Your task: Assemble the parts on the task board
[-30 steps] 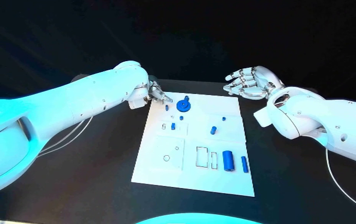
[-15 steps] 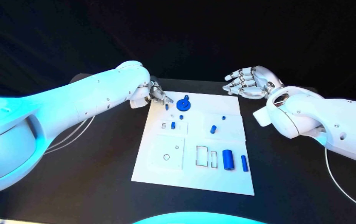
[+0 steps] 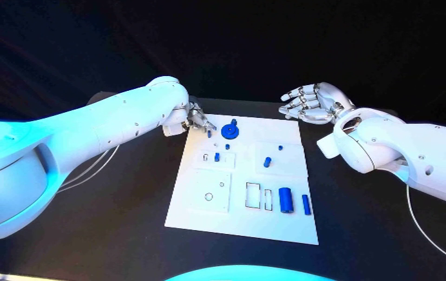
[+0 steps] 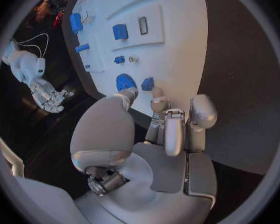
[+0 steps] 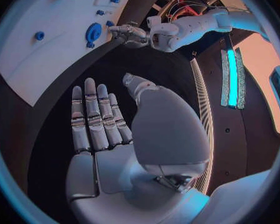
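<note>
The left hand [image 3: 193, 118], fingers apart and holding nothing, hovers at the task board's [image 3: 209, 210] far left corner beside the round blue part [image 3: 231, 127]. Judging by that, it must next close on the small blue block between its thumb and fingers. The right hand [image 3: 313, 103] waits open beyond the far right corner.

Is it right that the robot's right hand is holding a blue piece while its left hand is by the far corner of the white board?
Not quite. The right hand holds nothing: the right wrist view shows its fingers straight and apart, off the task board. The left hand is indeed by the board's far corner.
</note>
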Robot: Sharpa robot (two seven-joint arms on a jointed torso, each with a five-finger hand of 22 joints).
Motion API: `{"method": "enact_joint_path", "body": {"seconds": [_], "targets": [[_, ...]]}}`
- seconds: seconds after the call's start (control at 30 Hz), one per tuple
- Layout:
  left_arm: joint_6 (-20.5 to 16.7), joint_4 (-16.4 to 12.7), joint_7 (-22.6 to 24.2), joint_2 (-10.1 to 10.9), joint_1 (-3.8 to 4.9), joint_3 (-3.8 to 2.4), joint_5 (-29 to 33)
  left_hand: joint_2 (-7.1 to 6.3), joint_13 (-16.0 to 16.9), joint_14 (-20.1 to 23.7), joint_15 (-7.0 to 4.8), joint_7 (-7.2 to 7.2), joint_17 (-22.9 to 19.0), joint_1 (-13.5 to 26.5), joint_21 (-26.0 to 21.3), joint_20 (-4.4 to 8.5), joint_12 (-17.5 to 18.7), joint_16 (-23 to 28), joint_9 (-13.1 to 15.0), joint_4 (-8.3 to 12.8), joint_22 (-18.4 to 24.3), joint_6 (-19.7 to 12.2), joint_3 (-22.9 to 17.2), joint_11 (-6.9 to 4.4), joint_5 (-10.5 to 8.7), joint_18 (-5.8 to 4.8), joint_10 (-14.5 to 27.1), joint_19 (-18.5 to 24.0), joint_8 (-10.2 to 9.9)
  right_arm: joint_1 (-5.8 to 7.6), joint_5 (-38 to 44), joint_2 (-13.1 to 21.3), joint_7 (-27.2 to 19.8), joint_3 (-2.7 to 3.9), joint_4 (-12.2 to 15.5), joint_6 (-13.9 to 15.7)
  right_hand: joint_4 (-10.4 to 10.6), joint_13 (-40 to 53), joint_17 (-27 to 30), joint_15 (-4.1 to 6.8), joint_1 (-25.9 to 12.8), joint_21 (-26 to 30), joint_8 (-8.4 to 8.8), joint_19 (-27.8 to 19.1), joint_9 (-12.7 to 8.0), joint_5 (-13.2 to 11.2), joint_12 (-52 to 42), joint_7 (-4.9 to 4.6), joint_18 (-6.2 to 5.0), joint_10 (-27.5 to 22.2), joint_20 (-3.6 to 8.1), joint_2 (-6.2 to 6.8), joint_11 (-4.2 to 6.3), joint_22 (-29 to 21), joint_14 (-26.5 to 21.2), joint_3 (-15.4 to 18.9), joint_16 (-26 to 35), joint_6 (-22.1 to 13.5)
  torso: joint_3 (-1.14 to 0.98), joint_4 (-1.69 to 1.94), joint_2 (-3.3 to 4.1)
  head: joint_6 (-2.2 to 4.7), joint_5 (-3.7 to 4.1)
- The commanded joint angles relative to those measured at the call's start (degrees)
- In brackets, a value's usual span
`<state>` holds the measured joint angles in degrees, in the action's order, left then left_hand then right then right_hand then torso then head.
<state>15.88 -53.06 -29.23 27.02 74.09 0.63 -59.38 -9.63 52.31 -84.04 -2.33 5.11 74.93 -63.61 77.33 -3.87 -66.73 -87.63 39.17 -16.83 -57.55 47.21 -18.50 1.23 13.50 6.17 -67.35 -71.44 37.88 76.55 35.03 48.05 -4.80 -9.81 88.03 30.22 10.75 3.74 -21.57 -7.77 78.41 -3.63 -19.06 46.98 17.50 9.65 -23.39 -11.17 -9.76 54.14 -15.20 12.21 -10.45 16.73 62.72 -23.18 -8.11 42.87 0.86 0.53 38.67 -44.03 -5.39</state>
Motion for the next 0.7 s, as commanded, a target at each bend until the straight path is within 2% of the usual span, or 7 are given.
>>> {"method": "enact_joint_path", "body": {"seconds": [0.03, 0.3, 0.7], "targets": [[1.5, 0.1, 0.8, -0.2, 0.04, 0.04, 0.6, 0.23, 0.1, -3.9, 0.24, 0.25, 9.9, -0.9, -0.2, -0.13, -0.3, 0.1, -0.1, 0.2, -0.1, 0.2, -0.1, 0.03, 0.01, 0.14, 0.3, 0.4, -0.3, -0.06, 0.1, -0.1, -0.7, 0.01, 0.0, -0.8, -0.3, -0.1, 0.1, -0.09, -0.4, 0.2, -0.34, -0.3, 0.0, -0.2, 0.1, -3.12, -0.79, -0.5, 0.00, -0.33, 0.04, -0.1, -0.4, -0.1, 0.4, -0.5, -0.01, -0.02, 0.03, -0.10, 0.09], [1.8, 0.5, 1.0, -0.4, 0.02, 0.18, 0.7, 0.63, 0.1, -3.9, 0.24, 0.22, 9.9, -1.5, -0.2, -0.16, -0.4, 0.0, -0.3, 0.2, -0.2, 0.3, -0.3, 0.01, 0.06, 0.13, 0.3, 0.3, -0.4, -0.07, 0.1, -0.1, -0.7, 0.01, 0.0, -0.9, -0.3, -0.1, 0.1, -0.10, -0.4, 0.2, -0.35, -0.3, -0.1, -0.2, 0.1, -3.12, -0.79, -0.5, -0.01, -0.35, 0.03, -0.1, -0.4, -0.2, 0.4, -0.5, -0.03, 0.00, 0.05, -0.10, 0.15], [2.3, 0.6, 1.4, -0.5, -0.07, 0.33, 1.6, 2.49, 0.1, -3.9, -0.02, -0.18, 9.9, -5.4, -0.1, -0.09, -0.7, 0.0, -0.7, 0.4, -0.4, 1.0, -1.8, -0.34, 0.10, 0.13, 0.2, 0.3, -0.2, -0.09, 0.1, -0.2, -0.6, 0.01, 0.0, -0.8, -0.3, -0.1, 0.1, -0.11, -0.4, 0.2, -0.38, -0.4, -0.1, -0.2, 0.1, -3.13, -0.79, -0.5, -0.03, -0.37, 0.03, -0.2, -0.5, -0.2, 0.4, -0.5, -0.08, -0.03, 0.01, -0.15, 0.17]]}}
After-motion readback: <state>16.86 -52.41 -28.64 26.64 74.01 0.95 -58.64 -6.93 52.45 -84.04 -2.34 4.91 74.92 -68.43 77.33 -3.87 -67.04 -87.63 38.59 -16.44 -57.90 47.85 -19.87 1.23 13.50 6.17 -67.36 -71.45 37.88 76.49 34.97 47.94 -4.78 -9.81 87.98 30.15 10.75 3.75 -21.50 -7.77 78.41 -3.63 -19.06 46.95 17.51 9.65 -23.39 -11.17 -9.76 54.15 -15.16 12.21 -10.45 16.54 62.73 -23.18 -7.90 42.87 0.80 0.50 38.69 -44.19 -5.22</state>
